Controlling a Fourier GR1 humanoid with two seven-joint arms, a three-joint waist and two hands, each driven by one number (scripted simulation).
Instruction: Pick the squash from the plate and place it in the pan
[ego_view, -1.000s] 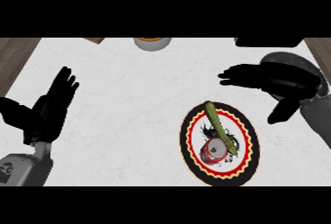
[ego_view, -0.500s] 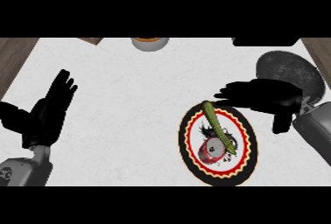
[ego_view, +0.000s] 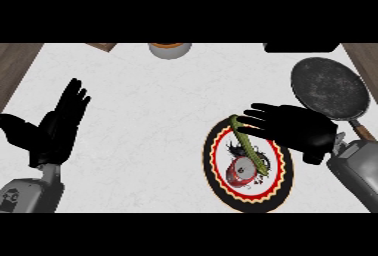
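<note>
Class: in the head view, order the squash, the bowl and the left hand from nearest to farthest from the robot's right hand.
1. Squash, on the plate, at the right hand's fingertips.
2. Bowl, at the view's top edge.
3. Left hand, far left, resting open.

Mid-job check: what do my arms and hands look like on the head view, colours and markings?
Both hands are plain black, with slim fingers and a thumb: left hand, right hand. Each sits on a thick, rounded grey forearm: left forearm, right forearm. The left forearm bears a small dark marking. No cables show.
</note>
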